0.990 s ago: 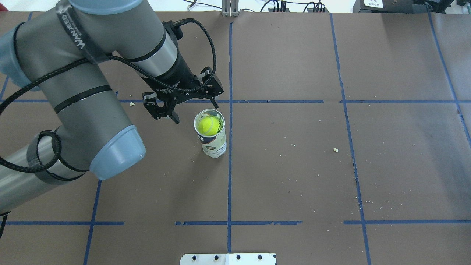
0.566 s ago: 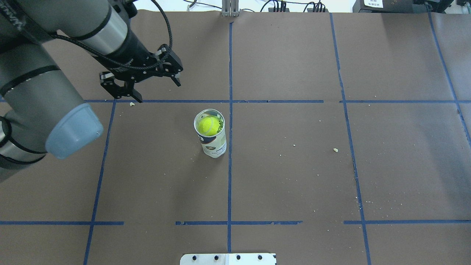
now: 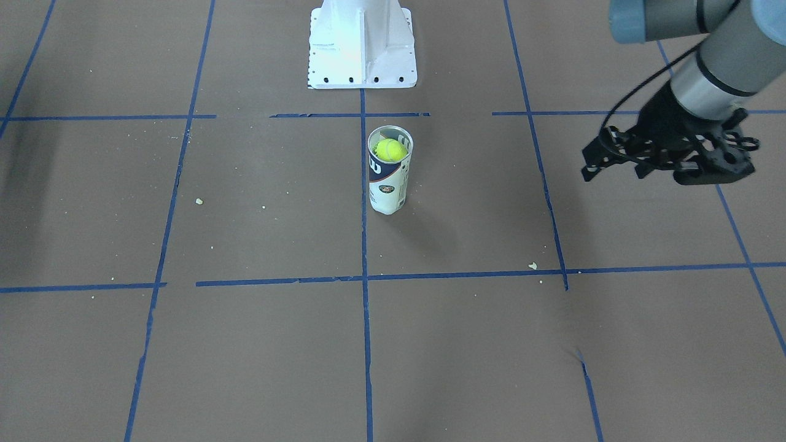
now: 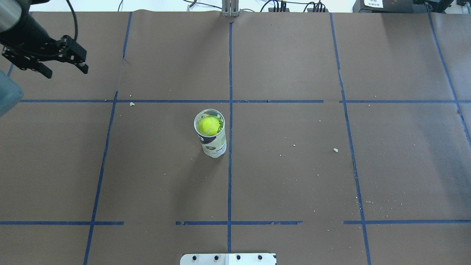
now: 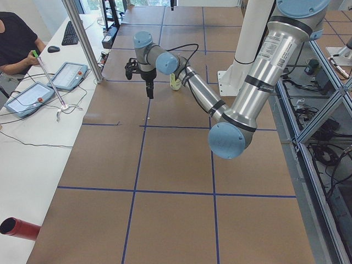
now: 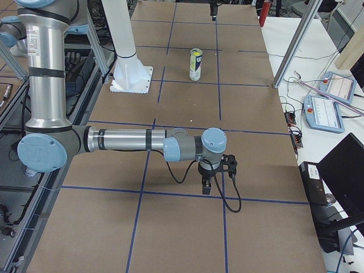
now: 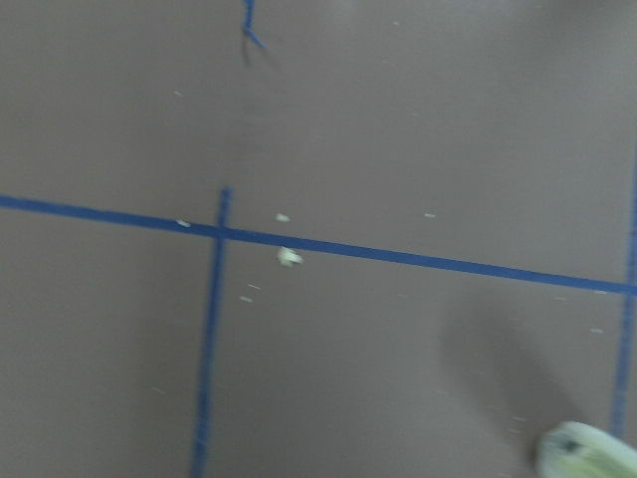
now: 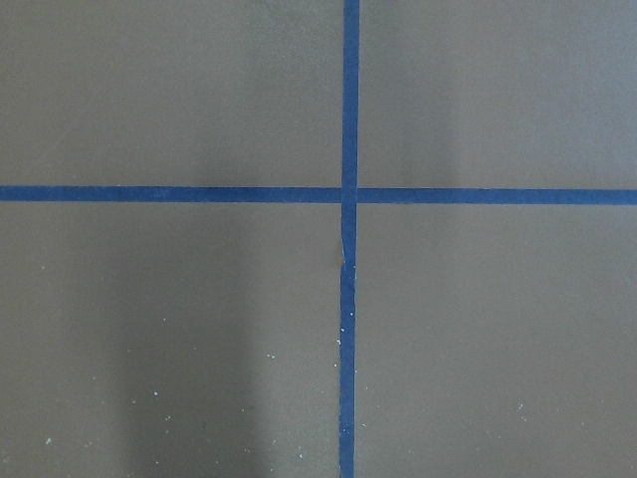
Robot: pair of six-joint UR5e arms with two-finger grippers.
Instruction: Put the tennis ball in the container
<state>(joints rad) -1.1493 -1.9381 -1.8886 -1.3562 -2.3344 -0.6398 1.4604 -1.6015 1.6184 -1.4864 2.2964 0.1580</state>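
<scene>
Ball: seated inside the can, just below its rim. The can stands upright mid-table beside a blue tape line; placement judged complete. Left gripper: fingers apart, empty, over the table's far left corner, well apart from the can; right gripper: low over its own table end, fingers wide open. Step in hand, judged: park the left arm high and wide, with nothing brushing the light, tippable can.
</scene>
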